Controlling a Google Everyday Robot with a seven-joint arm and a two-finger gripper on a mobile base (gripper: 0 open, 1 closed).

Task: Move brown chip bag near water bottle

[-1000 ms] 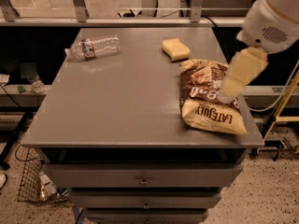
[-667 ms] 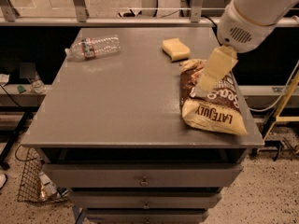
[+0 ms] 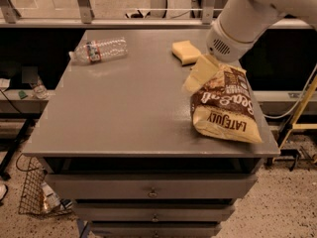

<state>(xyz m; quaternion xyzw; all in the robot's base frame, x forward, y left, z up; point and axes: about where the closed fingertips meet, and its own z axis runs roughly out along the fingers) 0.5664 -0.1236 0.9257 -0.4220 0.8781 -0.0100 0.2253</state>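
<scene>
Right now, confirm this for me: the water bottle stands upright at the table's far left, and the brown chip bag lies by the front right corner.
Not quite. The camera view shows the water bottle lying on its side, not upright, at the table's far left. The brown chip bag does lie by the front right corner, with the gripper at its far left corner.

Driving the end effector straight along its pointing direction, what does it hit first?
Likely the table left of the chip bag: the end effector points down-left by its top corner. Depth is unclear; it might graze the bag.
</scene>
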